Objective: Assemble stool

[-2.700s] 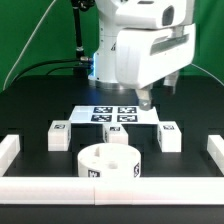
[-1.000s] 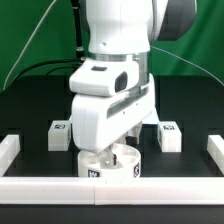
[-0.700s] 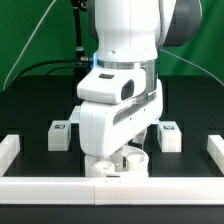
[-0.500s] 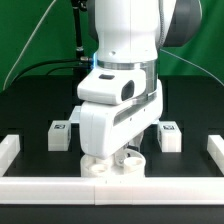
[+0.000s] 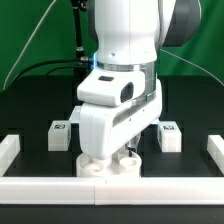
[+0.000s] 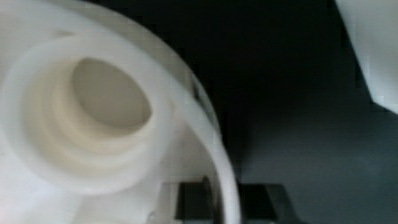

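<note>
The round white ring-like seat (image 5: 96, 167) lies near the front bar, partly covered by my arm. In the wrist view the seat (image 6: 98, 100) fills the left half of the picture, and its thin outer wall runs between my two dark fingertips. My gripper (image 6: 228, 198) straddles that wall, with a pad pressed against each side. In the exterior view the gripper is partly hidden behind the wrist body. One block leg (image 5: 60, 134) stands at the exterior view's left and another (image 5: 169, 136) at its right. The third leg is hidden behind the arm.
White border bars stand at the exterior view's left (image 5: 8, 150), right (image 5: 214, 150) and front (image 5: 40, 185). The marker board is hidden behind the arm. A blurred white shape (image 6: 370, 50) shows in one corner of the wrist view.
The arm came from above the marker board down and forward onto the seat. Over the last half second it has stayed almost still, low over the seat.
</note>
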You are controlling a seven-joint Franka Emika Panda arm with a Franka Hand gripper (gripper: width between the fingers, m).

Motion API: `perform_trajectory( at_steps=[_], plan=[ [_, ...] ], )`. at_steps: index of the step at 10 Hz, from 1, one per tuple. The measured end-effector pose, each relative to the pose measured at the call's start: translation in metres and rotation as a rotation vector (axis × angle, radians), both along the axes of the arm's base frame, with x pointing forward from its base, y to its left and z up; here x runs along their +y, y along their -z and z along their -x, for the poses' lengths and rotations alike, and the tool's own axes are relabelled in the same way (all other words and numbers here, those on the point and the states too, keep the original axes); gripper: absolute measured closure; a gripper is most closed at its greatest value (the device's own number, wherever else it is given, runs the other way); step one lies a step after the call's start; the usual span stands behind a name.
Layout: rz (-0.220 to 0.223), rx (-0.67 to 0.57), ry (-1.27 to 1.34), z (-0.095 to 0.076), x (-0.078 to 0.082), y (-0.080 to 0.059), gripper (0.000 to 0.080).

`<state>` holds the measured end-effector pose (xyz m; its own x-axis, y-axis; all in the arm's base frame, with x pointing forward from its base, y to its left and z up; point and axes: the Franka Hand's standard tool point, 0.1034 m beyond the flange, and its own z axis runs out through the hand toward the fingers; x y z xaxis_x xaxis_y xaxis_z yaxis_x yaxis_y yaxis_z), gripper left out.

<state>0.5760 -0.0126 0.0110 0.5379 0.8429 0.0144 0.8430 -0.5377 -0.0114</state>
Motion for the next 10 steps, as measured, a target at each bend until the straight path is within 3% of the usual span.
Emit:
perform_trajectory(
  at_steps=[5, 10],
  plan=[
    [-0.002, 0.0, 0.023, 0.0, 0.004, 0.0, 0.0753],
    [-0.042, -0.02, -0.027, -0.001, 0.097, -0.002, 0.0756]
  ],
)
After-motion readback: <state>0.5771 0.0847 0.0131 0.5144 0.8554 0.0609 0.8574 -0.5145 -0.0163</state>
